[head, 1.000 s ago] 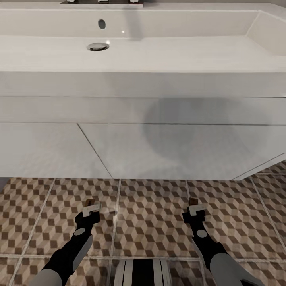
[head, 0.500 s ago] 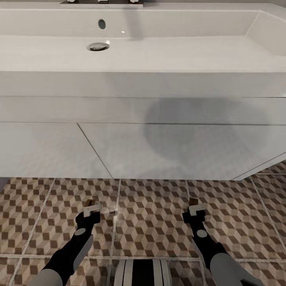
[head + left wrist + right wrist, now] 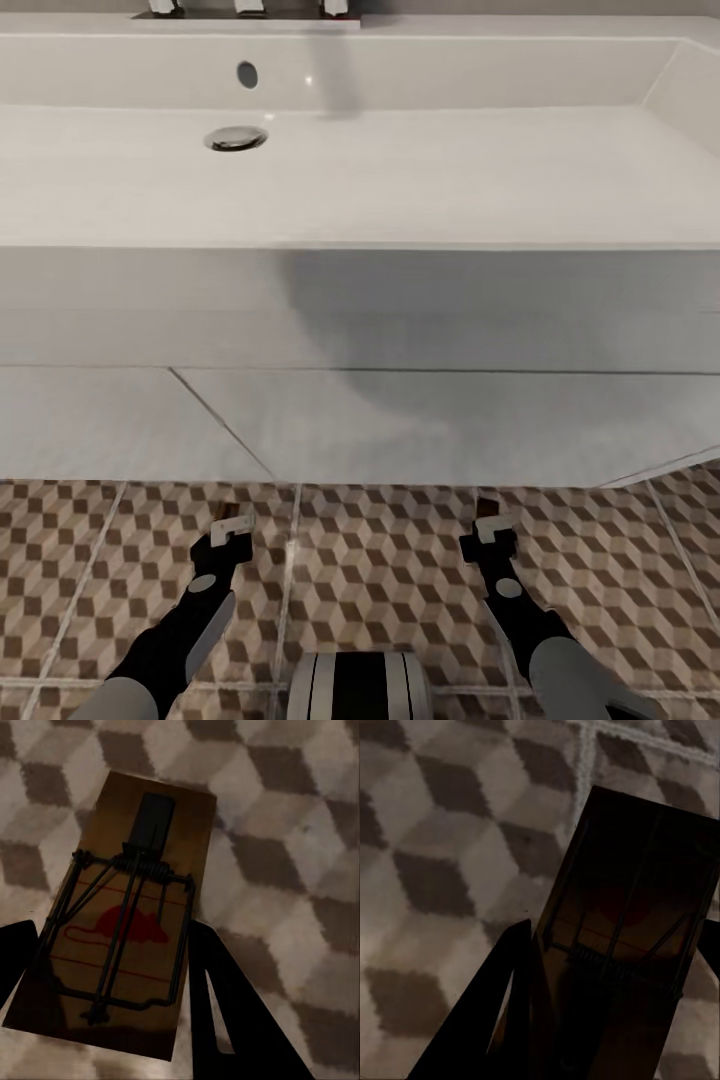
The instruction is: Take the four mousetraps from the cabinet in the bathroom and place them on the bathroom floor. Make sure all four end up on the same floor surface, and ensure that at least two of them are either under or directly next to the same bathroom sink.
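1. The left arm is reaching forward and down, its left gripper (image 3: 232, 529) clamping a mousetrap (image 3: 124, 916) between both fingers.
2. The right arm is mirroring that pose, its right gripper (image 3: 490, 525) pinching another mousetrap (image 3: 634, 922).

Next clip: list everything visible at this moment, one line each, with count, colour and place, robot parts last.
sink: one, white, wide basin ahead of the robot
drain: one, metallic, in the basin floor
overflow hole: one, dark, on the basin's back wall
vanity front: white panels below the sink
bathroom floor: brown, beige and white cube-pattern tiles
mousetraps: two, tan wood with dark wire, one in each hand
left hand: black, shut on a trap
right hand: black, shut on a trap
robot base: white and black, between the arms
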{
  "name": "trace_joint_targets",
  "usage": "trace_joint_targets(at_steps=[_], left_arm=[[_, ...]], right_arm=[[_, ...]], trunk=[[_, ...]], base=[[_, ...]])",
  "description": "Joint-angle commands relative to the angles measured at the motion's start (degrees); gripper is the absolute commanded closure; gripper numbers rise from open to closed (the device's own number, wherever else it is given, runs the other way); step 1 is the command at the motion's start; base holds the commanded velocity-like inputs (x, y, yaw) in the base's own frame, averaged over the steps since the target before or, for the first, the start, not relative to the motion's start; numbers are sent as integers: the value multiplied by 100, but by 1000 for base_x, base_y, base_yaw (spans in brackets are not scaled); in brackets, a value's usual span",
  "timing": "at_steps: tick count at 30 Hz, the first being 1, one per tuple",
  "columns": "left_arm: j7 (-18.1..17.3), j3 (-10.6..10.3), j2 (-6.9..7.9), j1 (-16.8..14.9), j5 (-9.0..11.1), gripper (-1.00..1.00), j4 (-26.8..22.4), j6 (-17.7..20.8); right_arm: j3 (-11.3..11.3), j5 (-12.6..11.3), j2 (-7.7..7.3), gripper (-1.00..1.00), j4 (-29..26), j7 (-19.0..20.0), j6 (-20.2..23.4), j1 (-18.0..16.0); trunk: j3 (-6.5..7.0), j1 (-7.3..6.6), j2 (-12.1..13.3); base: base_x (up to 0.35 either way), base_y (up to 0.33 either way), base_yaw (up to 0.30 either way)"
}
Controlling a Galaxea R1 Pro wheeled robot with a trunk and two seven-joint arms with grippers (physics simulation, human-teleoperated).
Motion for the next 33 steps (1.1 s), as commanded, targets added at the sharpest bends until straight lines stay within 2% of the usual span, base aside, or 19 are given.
trace_joint_targets(at_steps=[1,9,33], left_arm=[[52,-45,10,-3,46,100,-7,3],[41,-43,8,-3,46,100,-3,0],[31,-45,5,-3,37,100,0,9]], right_arm=[[-43,52,5,100,5,1,-23,-4],[-41,52,4,100,5,8,-23,-4],[-34,52,4,100,13,10,-23,-4]], trunk=[[-3,2,-1],[-3,2,-1],[-3,2,-1]], base=[[309,0,0],[213,0,0],[6,0,0]])
